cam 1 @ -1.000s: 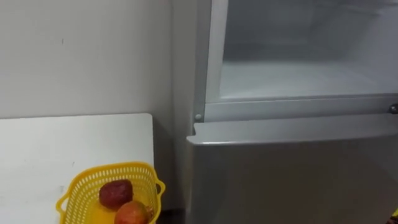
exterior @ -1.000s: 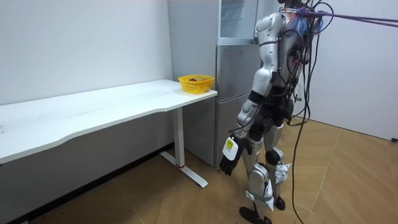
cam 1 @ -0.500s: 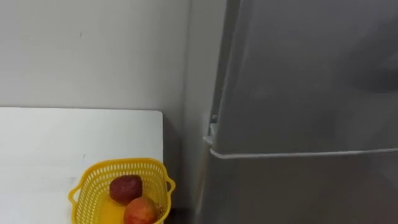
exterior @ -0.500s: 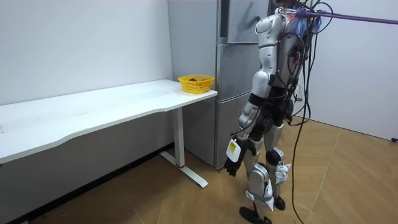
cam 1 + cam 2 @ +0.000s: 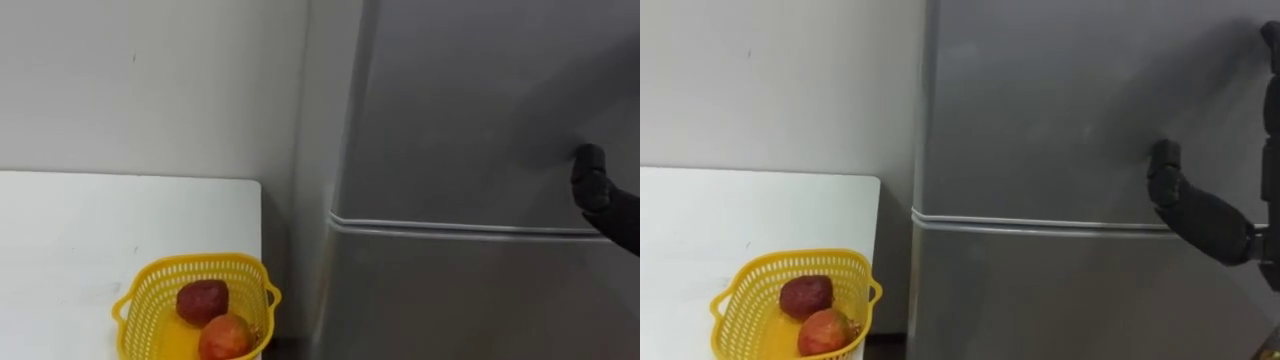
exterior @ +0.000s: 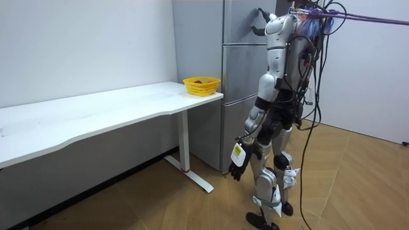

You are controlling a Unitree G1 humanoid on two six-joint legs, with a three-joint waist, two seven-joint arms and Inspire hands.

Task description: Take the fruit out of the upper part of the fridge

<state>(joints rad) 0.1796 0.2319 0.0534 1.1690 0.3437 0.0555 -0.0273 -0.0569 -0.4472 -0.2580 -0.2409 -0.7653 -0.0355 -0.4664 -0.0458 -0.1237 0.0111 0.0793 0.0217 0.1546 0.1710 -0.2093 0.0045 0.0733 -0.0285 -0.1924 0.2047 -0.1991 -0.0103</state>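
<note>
Grey upper fridge door [image 5: 470, 110] closed, right hand [image 5: 1205, 220] against it.

light: soft, even, indoor, falling from above. white desk [image 5: 80, 230]: brightest surface. grey upper fridge door [image 5: 470, 110]: dull sheen, with a diffuse dark shadow spreading up beside the right hand [image 5: 1200, 215]. yellow basket [image 5: 190, 266]: evenly lit. beneath the desk, room view: dimmer.
</note>
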